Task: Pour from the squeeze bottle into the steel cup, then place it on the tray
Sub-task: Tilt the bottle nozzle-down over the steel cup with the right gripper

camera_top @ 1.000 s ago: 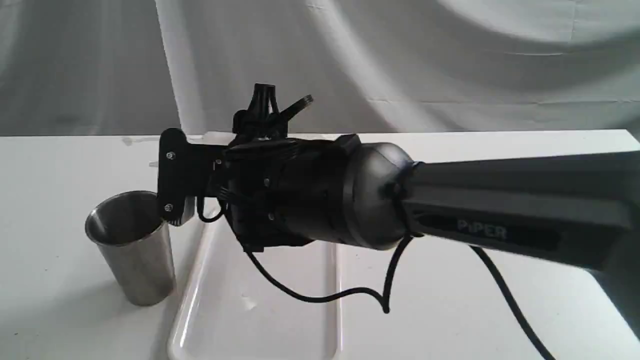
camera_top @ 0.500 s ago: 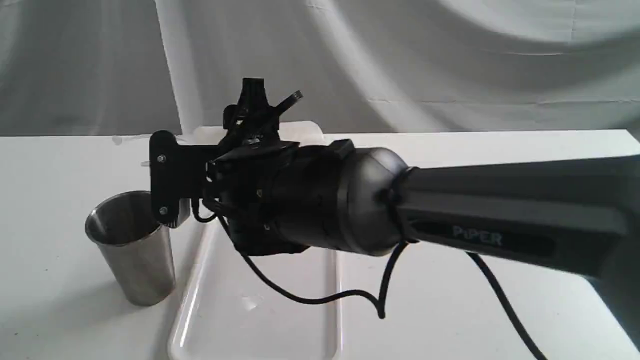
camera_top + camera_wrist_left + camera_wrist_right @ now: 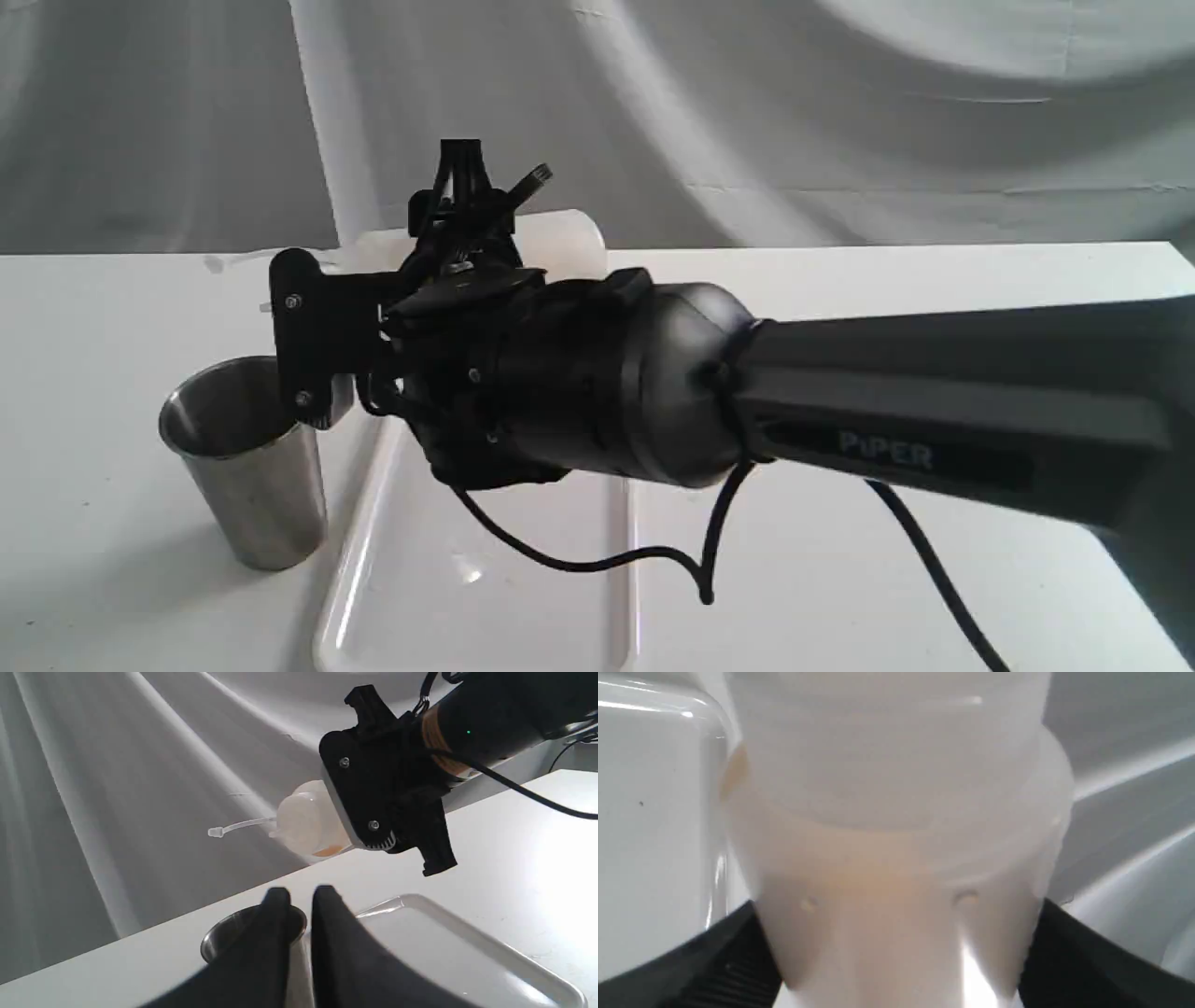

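My left hand (image 3: 299, 905), pressed together, idles near the cup (image 3: 245, 457) on the surface. Beyond it, my right hand (image 3: 369, 798), pinching the bottle (image 3: 308, 821), has lifted and tipped further forward over the last second, nozzle above the cup and tray (image 3: 485, 579): I judge the pour starting.

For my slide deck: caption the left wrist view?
Right gripper holds the squeeze bottle tipped sideways above the steel cup.

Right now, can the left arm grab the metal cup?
Probably yes. The left gripper is held level, back from the cup, with nothing between them, but its fingers look nearly closed and must open first.
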Tool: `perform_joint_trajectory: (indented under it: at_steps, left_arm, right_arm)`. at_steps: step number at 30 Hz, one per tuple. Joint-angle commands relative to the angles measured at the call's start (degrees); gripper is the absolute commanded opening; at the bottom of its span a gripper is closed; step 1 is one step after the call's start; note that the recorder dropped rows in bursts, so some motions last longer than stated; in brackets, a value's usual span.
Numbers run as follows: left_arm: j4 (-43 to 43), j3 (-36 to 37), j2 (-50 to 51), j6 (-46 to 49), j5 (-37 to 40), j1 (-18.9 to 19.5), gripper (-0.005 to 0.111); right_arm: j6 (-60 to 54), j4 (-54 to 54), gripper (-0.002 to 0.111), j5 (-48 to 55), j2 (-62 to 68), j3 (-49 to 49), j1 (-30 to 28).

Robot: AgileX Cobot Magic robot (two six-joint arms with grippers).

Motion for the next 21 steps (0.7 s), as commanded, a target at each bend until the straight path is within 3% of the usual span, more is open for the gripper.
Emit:
perform_joint_trajectory:
  at_steps: [1,21]
  left_arm:
    - [-0.14,0.25,0.18,-0.18,-0.37,0.11,0.008]
    - [-0.14,0.25,0.18,-0.18,-0.37,0.11,0.008]
  right_arm:
    - [0.38,-2.74,0.044,1.53,0.45,-0.62,0.56]
    - [1.81,-8.00,0.044,6.17,6.83,-7.80,2.26]
